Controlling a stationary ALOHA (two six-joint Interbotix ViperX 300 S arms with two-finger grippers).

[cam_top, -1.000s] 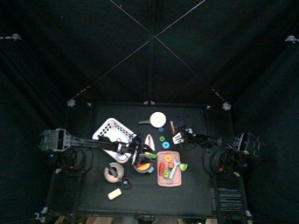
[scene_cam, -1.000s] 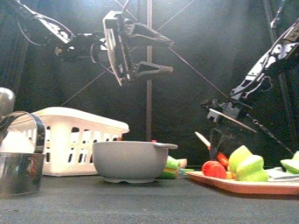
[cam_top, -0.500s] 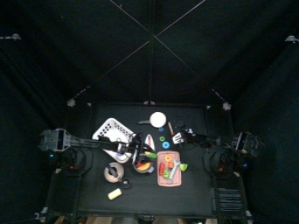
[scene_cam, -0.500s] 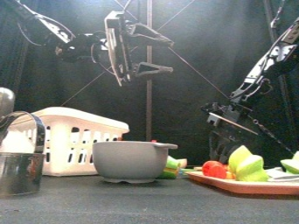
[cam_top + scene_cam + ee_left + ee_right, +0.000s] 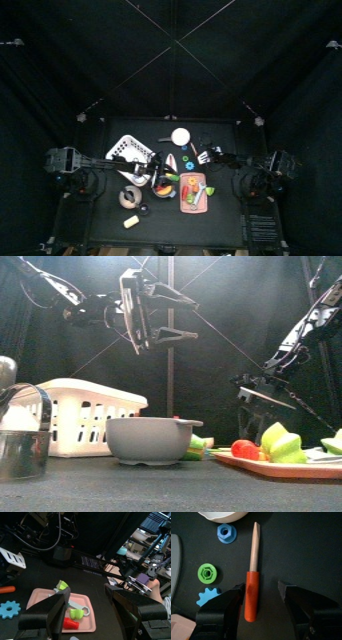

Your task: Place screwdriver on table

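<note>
We see the screwdriver (image 5: 251, 577) lying flat on the table (image 5: 301, 547), red handle between the spread, empty jaws of the right gripper (image 5: 262, 618), shaft pointing straight away. The left gripper (image 5: 91, 607) hangs open and empty above the tray (image 5: 39, 602). Black curtains surround us.

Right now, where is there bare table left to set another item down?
The table is bare along its front strip, beyond the pink tray. Bare tabletop also lies beside the screwdriver, away from the blue nut and green nut. Crowded: mid-table around the grey bowl and white rack.
</note>
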